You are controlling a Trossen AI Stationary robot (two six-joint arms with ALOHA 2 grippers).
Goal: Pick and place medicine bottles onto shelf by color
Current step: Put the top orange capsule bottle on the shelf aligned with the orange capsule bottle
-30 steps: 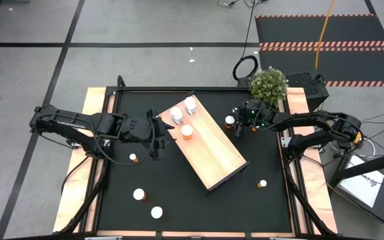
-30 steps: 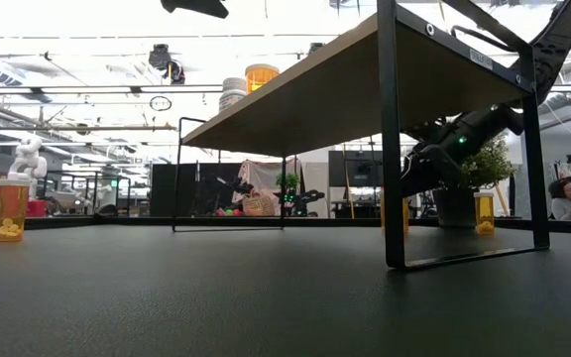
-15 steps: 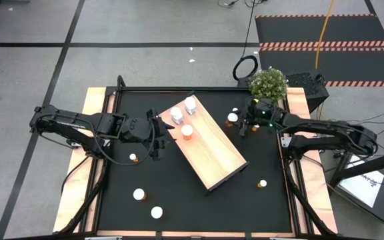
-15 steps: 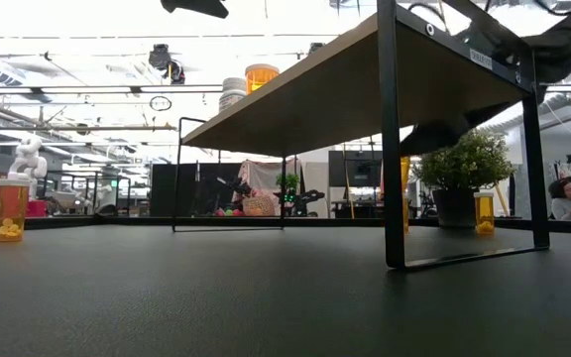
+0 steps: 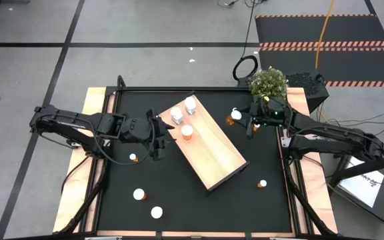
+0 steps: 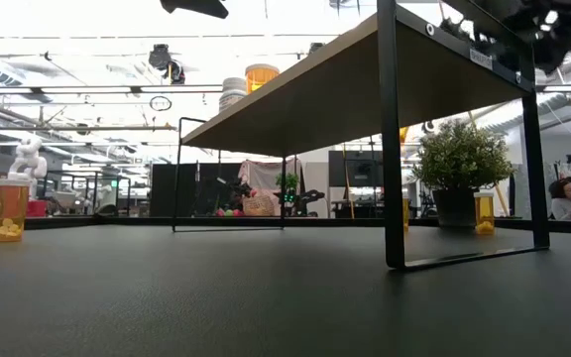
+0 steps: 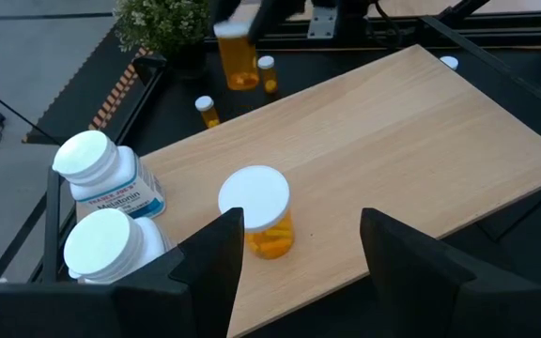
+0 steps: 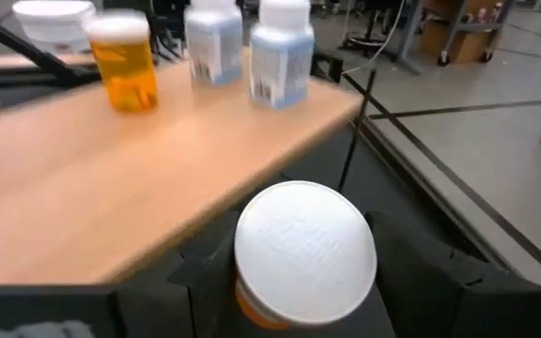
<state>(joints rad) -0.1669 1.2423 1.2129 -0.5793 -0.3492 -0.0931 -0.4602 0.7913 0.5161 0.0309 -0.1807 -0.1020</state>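
Right gripper (image 5: 240, 120) closed around an orange-bodied, white-capped cylindrical medicine bottle (image 8: 301, 258); in the right wrist view the cap sits squarely between the two dark fingers, body clamped below it. The bottle is held clear of the black tabletop (image 5: 259, 153), just off the long edge of the large light-wood rectangular shelf board (image 5: 212, 150) — lifted, I judge, so it can clear the board's edge and go down on top. On the shelf's far end: two white bottles with pale labels (image 5: 184, 110), standing together, and one orange bottle with a white cap (image 5: 187, 132) just beside them; grouping looks like sorting by colour, so the carried orange one likely belongs next to its match. Right arm reaches in from the potted green plant (image 5: 268, 83) side, forearm roughly level, wrist pointing at the shelf. Left gripper (image 5: 157, 137) hovers at the shelf's opposite long edge, fingers spread apart, nothing between them, facing the shelved orange bottle; arm stretched low across the table. Several small bottles (image 5: 139, 195) remain on the tabletop, well apart from the shelf.
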